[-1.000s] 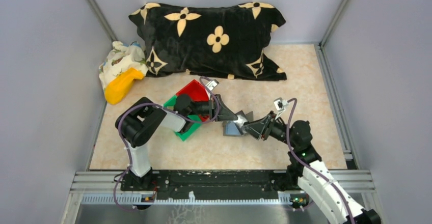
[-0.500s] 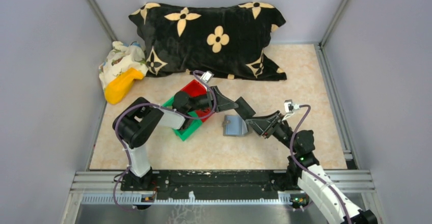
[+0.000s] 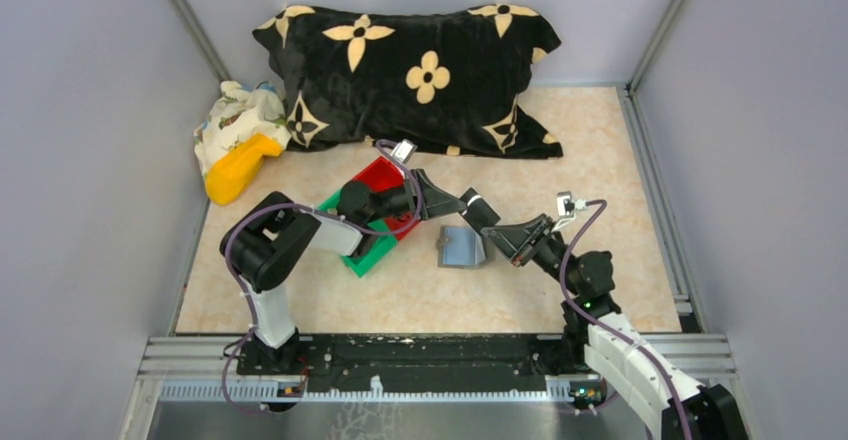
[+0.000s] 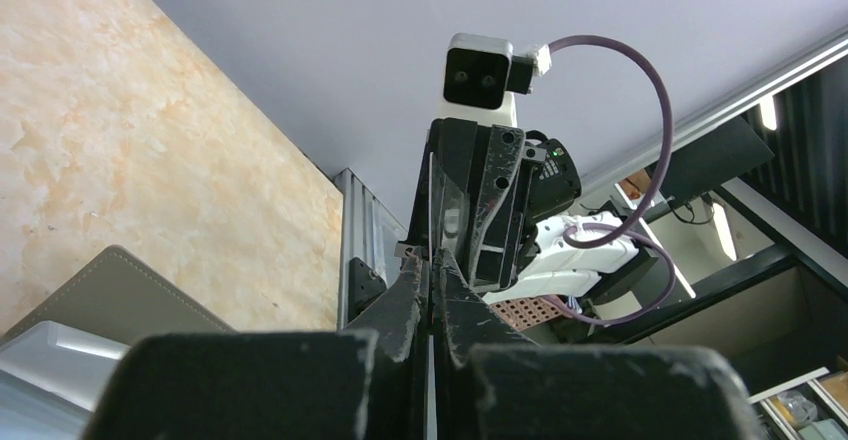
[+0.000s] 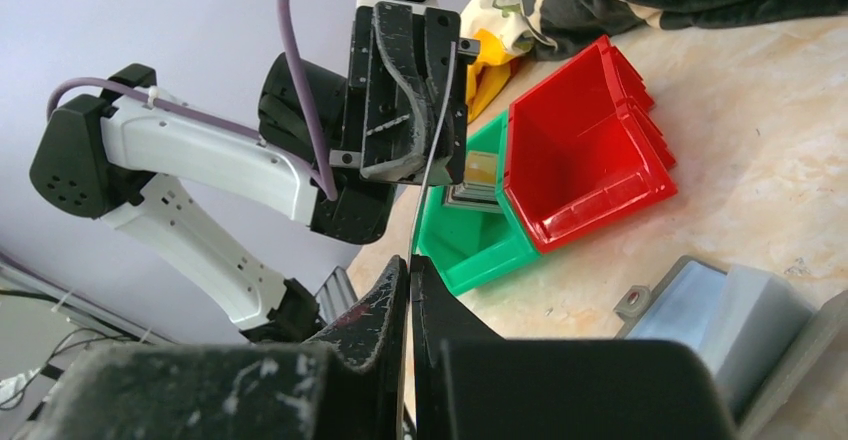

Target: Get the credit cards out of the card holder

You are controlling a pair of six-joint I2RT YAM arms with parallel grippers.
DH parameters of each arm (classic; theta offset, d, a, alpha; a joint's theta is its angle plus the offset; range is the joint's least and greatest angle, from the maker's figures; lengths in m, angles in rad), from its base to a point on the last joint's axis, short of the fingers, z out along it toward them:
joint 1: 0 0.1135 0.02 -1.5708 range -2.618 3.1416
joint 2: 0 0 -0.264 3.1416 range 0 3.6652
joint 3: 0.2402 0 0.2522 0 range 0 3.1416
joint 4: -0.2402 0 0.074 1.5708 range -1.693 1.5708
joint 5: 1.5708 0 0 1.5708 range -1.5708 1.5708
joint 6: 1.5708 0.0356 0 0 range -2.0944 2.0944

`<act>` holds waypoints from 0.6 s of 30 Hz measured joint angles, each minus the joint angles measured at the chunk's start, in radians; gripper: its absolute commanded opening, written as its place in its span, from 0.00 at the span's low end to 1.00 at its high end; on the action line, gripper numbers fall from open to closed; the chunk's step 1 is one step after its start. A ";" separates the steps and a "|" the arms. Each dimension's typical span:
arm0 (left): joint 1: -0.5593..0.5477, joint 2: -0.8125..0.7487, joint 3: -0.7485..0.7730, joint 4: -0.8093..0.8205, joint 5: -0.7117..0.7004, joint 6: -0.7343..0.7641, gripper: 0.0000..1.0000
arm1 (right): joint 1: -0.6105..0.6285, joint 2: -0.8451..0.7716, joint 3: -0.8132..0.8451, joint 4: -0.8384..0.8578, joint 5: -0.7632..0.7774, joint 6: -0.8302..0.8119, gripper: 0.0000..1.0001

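**Two grips on one card, in mid-air**

Pinching a thin credit card [image 4: 440, 210] edge-on with the left gripper [image 4: 432, 270], fingers closed flat against it. Pinching the same card's far end with the right gripper [image 5: 410, 265], fingers likewise closed on it, tip to tip with the left pair. Find the card holder [image 3: 462, 247] lying open on the table [image 3: 600, 160], below the meeting fingertips and apart from both. Find the red bin [image 5: 585, 150] and green bin [image 5: 470, 250] behind the left fingers, under that arm's wrist.

Probably a handover. Could bend or crack the card by pulling away while clamped at both ends. Could drop it onto the holder by letting go on one side before gripping firmly on the other; cannot tell how deep between the right fingers. Could twist it loose from so narrow an edge hold when swinging toward a bin.
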 measured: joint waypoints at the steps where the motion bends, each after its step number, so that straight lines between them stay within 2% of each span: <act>1: 0.000 -0.001 -0.003 0.001 -0.002 0.000 0.00 | 0.000 0.000 0.000 -0.003 0.001 -0.001 0.00; 5: 0.000 -0.011 -0.009 0.002 -0.002 0.001 0.00 | 0.000 -0.019 0.001 -0.040 0.011 -0.010 0.00; 7: 0.000 -0.012 -0.009 0.002 -0.002 0.001 0.10 | 0.000 -0.041 0.003 -0.066 0.017 -0.023 0.00; 9: 0.000 -0.012 -0.011 0.002 -0.002 0.002 0.16 | 0.000 -0.056 0.010 -0.096 0.020 -0.037 0.00; 18: 0.006 -0.020 -0.054 0.002 0.009 0.004 0.18 | -0.004 -0.062 0.068 -0.182 0.029 -0.094 0.00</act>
